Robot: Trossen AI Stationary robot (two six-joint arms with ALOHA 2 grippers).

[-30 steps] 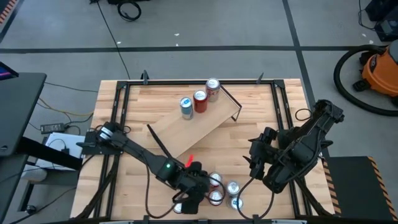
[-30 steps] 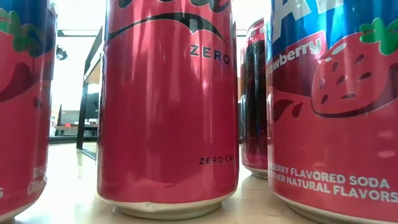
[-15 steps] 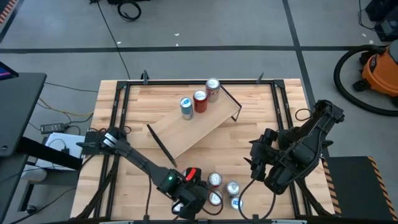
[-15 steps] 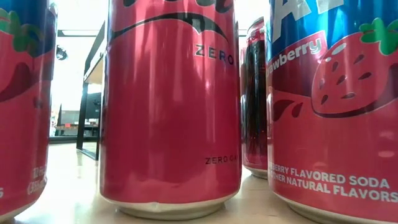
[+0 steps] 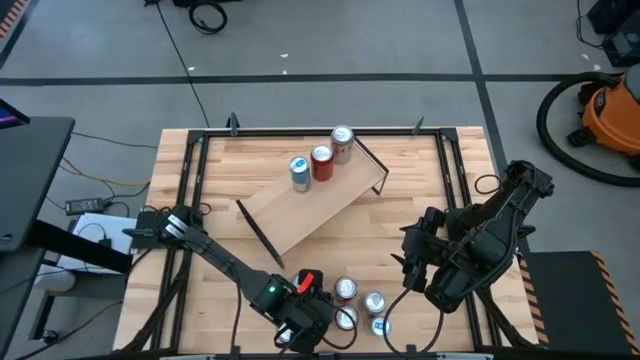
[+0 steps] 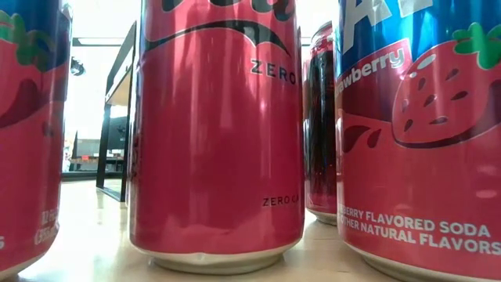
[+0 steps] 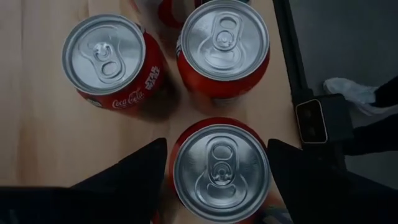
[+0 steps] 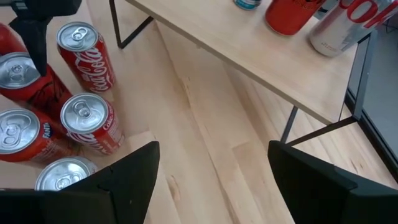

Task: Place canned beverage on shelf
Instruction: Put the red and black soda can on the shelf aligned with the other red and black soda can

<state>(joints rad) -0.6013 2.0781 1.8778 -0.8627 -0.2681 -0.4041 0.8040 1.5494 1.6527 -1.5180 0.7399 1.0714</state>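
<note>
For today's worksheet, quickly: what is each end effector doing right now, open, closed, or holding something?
Left end effector: open, fingers either side of a red can by the table's near edge, not gripping it.
Right end effector: open, empty, above bare table.

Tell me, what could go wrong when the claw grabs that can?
The left claw stands open around one can, with two neighbour cans packed close by. Closing or lifting could bump and tip them. Three cans already crowd one end of the shelf, so setting another there might knock one off.
</note>
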